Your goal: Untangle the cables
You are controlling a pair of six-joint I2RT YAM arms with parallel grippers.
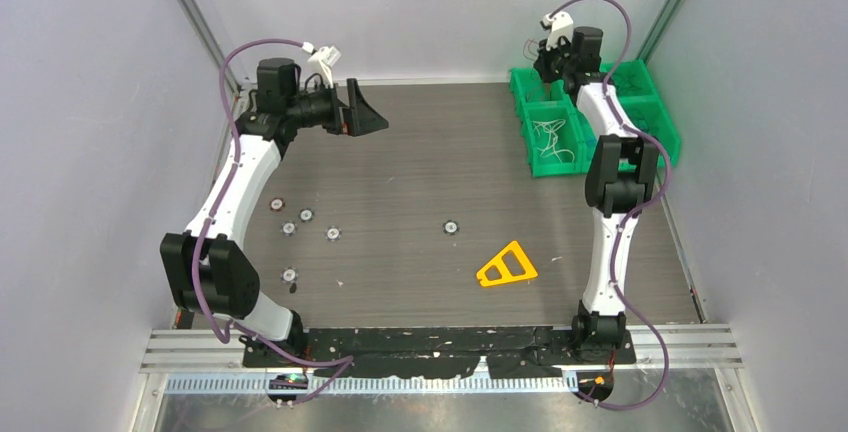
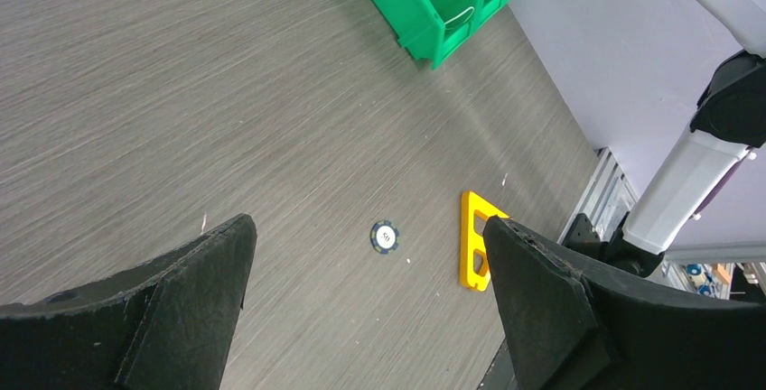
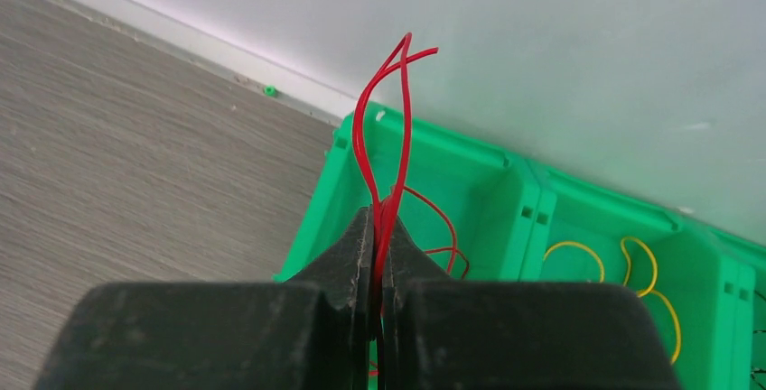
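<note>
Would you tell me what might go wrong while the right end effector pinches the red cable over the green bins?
The thin red cable may slip from the shut right end effector. Its loops hanging into the green bin might snag or drag tangled strands out when lifted.

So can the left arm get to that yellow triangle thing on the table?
Probably yes. The left hand is open and raised, and between it and the yellow triangle there's just table with one flat little chip. Nothing tall blocks it.
</note>
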